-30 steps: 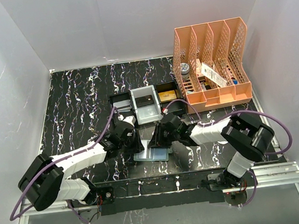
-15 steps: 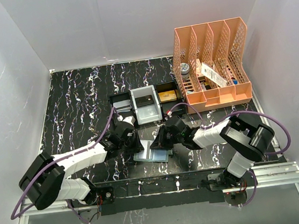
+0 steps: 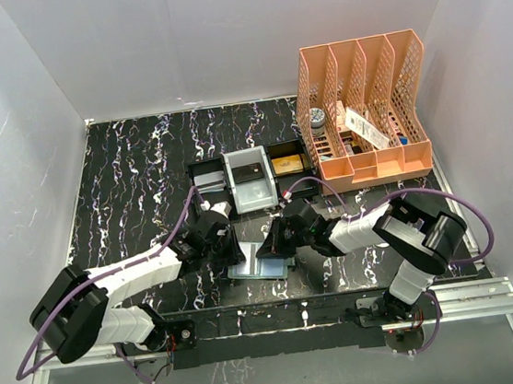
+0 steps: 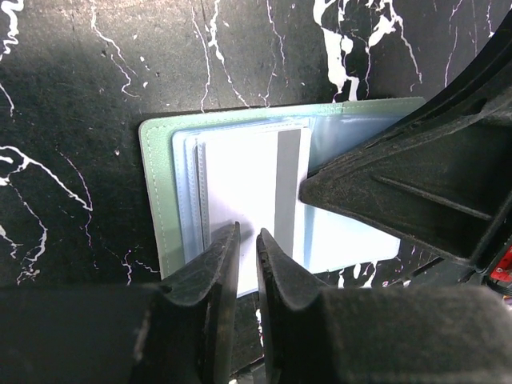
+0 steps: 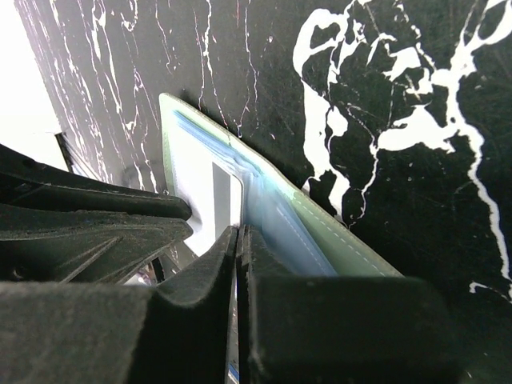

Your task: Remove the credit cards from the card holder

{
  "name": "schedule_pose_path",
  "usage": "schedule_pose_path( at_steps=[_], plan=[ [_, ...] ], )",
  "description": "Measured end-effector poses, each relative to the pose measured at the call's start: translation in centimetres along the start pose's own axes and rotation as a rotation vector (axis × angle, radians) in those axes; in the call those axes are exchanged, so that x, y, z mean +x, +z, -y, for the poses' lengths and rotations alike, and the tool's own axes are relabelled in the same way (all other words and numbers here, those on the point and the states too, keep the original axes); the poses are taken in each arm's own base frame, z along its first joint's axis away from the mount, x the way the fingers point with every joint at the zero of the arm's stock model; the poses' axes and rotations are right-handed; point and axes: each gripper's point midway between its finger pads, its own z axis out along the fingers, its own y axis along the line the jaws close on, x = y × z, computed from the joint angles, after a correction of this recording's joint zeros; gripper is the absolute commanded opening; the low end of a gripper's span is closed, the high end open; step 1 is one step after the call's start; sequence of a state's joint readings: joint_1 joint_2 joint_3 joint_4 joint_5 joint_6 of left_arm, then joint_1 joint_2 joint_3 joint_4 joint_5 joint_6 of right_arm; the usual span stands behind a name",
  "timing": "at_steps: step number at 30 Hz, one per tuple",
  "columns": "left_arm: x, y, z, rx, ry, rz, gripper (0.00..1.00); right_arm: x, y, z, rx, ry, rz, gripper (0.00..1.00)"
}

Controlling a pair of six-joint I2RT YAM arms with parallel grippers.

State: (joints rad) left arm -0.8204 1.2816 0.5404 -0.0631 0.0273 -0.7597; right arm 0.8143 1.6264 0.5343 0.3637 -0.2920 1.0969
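The card holder (image 3: 258, 268) lies open on the black marbled table, sage-green rim (image 4: 156, 200) outside, pale blue pockets inside (image 5: 344, 240). A white credit card (image 4: 248, 184) with a grey stripe sticks out of a pocket. My right gripper (image 3: 276, 245) comes in from the right and is shut on that card's edge (image 5: 238, 232). My left gripper (image 3: 231, 250) stands over the wallet's left half, its tips (image 4: 248, 236) down on the card. Its jaws are a narrow slit apart with nothing between them. The right fingers (image 4: 400, 184) cover the wallet's right half.
A white tray (image 3: 250, 179) flanked by two black trays (image 3: 208, 174) (image 3: 288, 162) stands just behind the wallet. An orange file organiser (image 3: 363, 110) with small items fills the back right. White walls close in the table on three sides.
Both grippers have stayed low over the open wallet. The right jaws closed on the card's edge. The left jaws narrowed to a slit.
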Motion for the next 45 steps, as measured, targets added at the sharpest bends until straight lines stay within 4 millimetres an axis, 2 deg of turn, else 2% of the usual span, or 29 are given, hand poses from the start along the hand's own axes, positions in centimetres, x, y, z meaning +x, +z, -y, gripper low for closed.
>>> schedule_pose_path(
  at_steps=[13, 15, 20, 26, 33, 37, 41, 45],
  plan=[
    [0.6, -0.5, -0.6, -0.022, -0.008, -0.015, 0.14, 0.2, -0.6, 0.5, 0.017, -0.041, -0.018, 0.0],
    [0.6, -0.6, -0.7, -0.022, -0.008, -0.015, 0.17, 0.2, -0.6, 0.5, 0.015, -0.04, -0.024, 0.05],
    [0.6, -0.8, -0.6, -0.016, -0.004, -0.01, 0.31, 0.4, -0.7, 0.2, 0.001, -0.033, -0.033, 0.17],
    [1.0, -0.9, -1.1, -0.032, 0.011, -0.025, 0.35, 0.4, -0.7, -0.3, -0.018, -0.028, -0.034, 0.22],
    [1.3, -0.4, -0.9, -0.021, 0.032, -0.05, 0.19, 0.4, -0.4, -0.2, -0.022, -0.013, -0.038, 0.18],
    [1.3, -0.4, -1.0, -0.02, 0.039, -0.054, 0.13, 0.5, -0.3, -0.2, -0.025, -0.007, -0.044, 0.12],
    [1.4, -0.4, -0.9, -0.015, 0.038, -0.06, 0.08, 0.4, -0.2, -0.1, -0.023, -0.005, -0.042, 0.01],
    [1.5, -0.4, -0.9, -0.013, 0.035, -0.061, 0.05, 0.3, -0.2, -0.1, -0.023, -0.008, -0.039, 0.0]
  ],
)
